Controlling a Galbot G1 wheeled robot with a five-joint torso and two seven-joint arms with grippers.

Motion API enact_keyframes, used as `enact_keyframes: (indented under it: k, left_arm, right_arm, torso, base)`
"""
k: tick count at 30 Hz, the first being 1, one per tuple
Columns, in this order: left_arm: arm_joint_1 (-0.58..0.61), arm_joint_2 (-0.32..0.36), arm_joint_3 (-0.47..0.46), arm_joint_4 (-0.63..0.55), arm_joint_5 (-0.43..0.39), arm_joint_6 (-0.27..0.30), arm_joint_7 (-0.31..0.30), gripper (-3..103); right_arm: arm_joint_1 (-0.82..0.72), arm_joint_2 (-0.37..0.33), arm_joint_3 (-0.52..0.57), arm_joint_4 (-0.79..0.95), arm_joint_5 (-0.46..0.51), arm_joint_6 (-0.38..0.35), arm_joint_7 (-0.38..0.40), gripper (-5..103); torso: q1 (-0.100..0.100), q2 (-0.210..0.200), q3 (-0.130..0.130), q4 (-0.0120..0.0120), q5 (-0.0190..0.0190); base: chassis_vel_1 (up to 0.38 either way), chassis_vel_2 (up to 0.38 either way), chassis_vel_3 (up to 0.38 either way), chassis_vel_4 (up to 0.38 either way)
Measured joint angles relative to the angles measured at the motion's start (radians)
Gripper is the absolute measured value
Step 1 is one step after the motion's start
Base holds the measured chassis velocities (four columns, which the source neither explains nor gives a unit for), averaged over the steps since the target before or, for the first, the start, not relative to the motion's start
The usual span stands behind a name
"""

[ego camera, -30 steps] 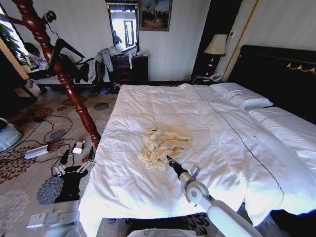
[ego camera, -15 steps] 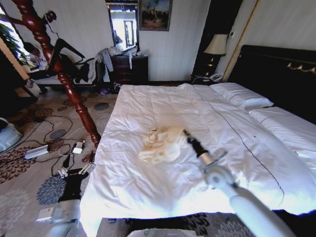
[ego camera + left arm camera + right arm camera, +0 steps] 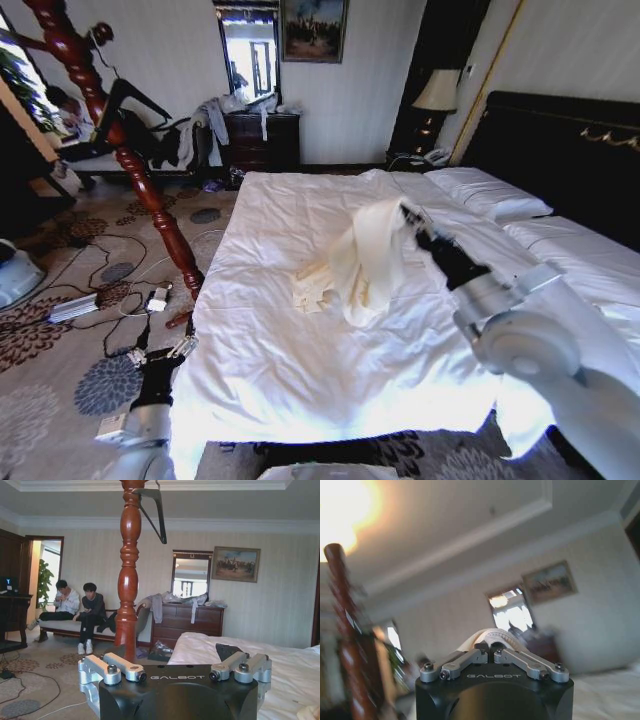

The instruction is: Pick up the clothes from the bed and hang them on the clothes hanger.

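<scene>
right gripper [image 3: 412, 217] sits mid-frame in head view, a bit right of centre, pinched on a fold of the shirt [image 3: 368, 262]. right wrist view confirms it: fingers pressed together w/ a curl of cream fabric [image 3: 492, 636] bunched between the tips. shirt hangs from the pinch as a cone; its lower part and a crumpled bit at centre-left lie on the bed [image 3: 300, 370], so it's only partly lifted.

left gripper [image 3: 185, 342] is parked low at lower left of head view, beside the bed edge, over the carpet. fingers spread, nothing in them (left wrist view shows both fingers apart [image 3: 122, 667]).

hanger [image 3: 152, 512] hangs at top centre of left wrist view, black triangle hooked on the wooden coat stand [image 3: 127, 575]; in head view the stand [image 3: 120, 150] runs down the upper left, well apart from the shirt.

step in hand, as i read it: lift the shirt clear of the bed. notes:
- grip looks like a random fold, not collar/shoulder, can't tell which part. thin fabric, so it could slip; keep the pinch firm, no jerks.
- raise until the trailing part is off the duvet before any sideways move, else it drags and may pull the sheet.
- left arm is free and nearer the stand; prob useful for taking a 2nd point to spread the shirt.
- watch the stand post on approach.
</scene>
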Motion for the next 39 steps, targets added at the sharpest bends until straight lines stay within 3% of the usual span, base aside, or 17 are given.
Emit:
enact_keyframes:
  k: [1,2,6,10,14,16,18,21,22,23,25,26,27,29,33,37,39]
  left_arm:
    - [0.004,-0.004,0.001,-0.002,0.004,-0.001,0.000,100]
    - [0.004,-0.004,0.001,-0.002,0.004,-0.001,0.000,100]
    - [0.031,-0.005,-0.005,-0.018,0.016,-0.006,0.002,100]
    - [0.046,0.002,-0.015,-0.030,0.017,-0.008,0.002,100]
    - [0.055,0.006,-0.019,-0.036,0.017,-0.008,0.002,100]
    - [0.058,0.010,-0.019,-0.038,0.017,-0.008,0.002,100]
    - [0.059,0.012,-0.019,-0.039,0.017,-0.008,0.002,100]
    - [0.057,0.020,-0.018,-0.036,0.017,-0.008,0.002,100]
    - [0.057,0.020,-0.018,-0.036,0.017,-0.008,0.002,100]
    - [0.056,0.022,-0.016,-0.033,0.016,-0.008,0.002,100]
    - [0.054,0.024,-0.011,-0.027,0.016,-0.008,0.002,100]
    - [0.054,0.024,-0.011,-0.027,0.016,-0.008,0.002,100]
    - [0.052,0.026,-0.007,-0.021,0.016,-0.008,0.002,100]
    - [0.046,0.033,-0.001,-0.009,0.016,-0.009,0.003,100]
    - [0.040,0.061,0.011,0.000,-0.005,-0.008,0.002,100]
    - [0.022,0.151,0.038,-0.001,-0.085,0.018,-0.001,100]
    - [-0.024,0.256,0.056,0.001,-0.178,0.052,-0.004,100]
  right_arm:
    - [-0.032,0.002,-0.032,-0.027,-0.071,-0.015,0.000,1]
    - [-0.032,0.002,-0.032,-0.027,-0.071,-0.015,0.000,1]
    - [-0.080,0.081,-0.228,-0.202,-0.299,-0.083,0.020,1]
    - [-0.011,0.154,-0.316,-0.310,-0.321,-0.133,0.076,-1]
    - [0.068,0.219,-0.349,-0.399,-0.320,-0.150,0.099,15]
    - [0.084,0.232,-0.344,-0.414,-0.295,-0.159,0.118,26]
    - [0.085,0.234,-0.336,-0.412,-0.272,-0.164,0.132,26]
    - [0.070,0.240,-0.299,-0.353,-0.101,-0.143,0.164,42]
    - [0.070,0.240,-0.299,-0.353,-0.101,-0.143,0.164,42]
    - [0.060,0.245,-0.281,-0.318,-0.011,-0.103,0.149,47]
    - [0.023,0.245,-0.250,-0.250,0.066,-0.020,0.065,58]
    - [0.023,0.245,-0.250,-0.250,0.066,-0.020,0.065,58]
    - [-0.015,0.241,-0.239,-0.210,0.063,0.022,0.000,58]
    - [-0.089,0.234,-0.232,-0.157,0.013,0.068,-0.065,69]
    - [-0.168,0.243,-0.208,-0.142,-0.111,0.078,-0.040,85]
    - [-0.222,0.248,-0.113,-0.178,-0.224,0.079,-0.012,95]
    - [-0.261,0.236,-0.013,-0.204,-0.269,0.101,-0.012,100]
  torso:
    - [0.000,0.000,0.000,0.0000,0.0000]
    - [0.000,0.000,0.000,0.0000,0.0000]
    - [0.000,0.000,0.000,-0.0005,0.0002]
    - [0.000,0.000,0.000,-0.0003,0.0001]
    - [0.000,0.000,0.000,0.0003,0.0001]
    - [0.000,0.000,0.000,-0.0001,0.0001]
    - [0.000,0.000,0.000,-0.0003,0.0002]
    - [0.000,0.000,0.000,-0.0006,0.0000]
    - [0.000,0.000,0.000,-0.0006,0.0000]
    - [0.000,0.000,0.000,-0.0003,0.0001]
    - [0.000,0.000,0.000,0.0000,-0.0001]
    - [0.000,0.000,0.000,0.0000,-0.0001]
    - [0.000,0.000,0.000,-0.0003,-0.0003]
    - [0.000,0.000,0.000,-0.0006,0.0000]
    - [0.000,0.000,0.000,-0.0002,0.0001]
    - [0.000,0.000,0.000,0.0001,0.0000]
    - [0.000,0.000,0.000,-0.0003,0.0004]
  base:
    - [0.000,0.000,0.000,0.000]
    - [0.000,0.000,0.000,0.000]
    - [0.000,0.000,0.000,0.000]
    - [0.000,0.000,0.000,0.000]
    - [0.000,0.000,0.000,0.000]
    - [0.000,0.000,0.000,0.000]
    - [0.000,0.000,0.000,0.000]
    - [0.000,0.000,0.000,0.000]
    - [0.000,0.000,0.000,0.000]
    - [0.000,0.000,0.000,0.000]
    - [0.000,0.000,0.000,0.000]
    - [0.000,0.000,0.000,0.000]
    - [0.000,0.000,0.000,0.000]
    - [0.000,0.000,0.000,0.000]
    - [0.000,0.000,0.000,0.000]
    - [0.000,0.000,0.000,0.000]
    - [0.000,0.000,0.000,0.000]
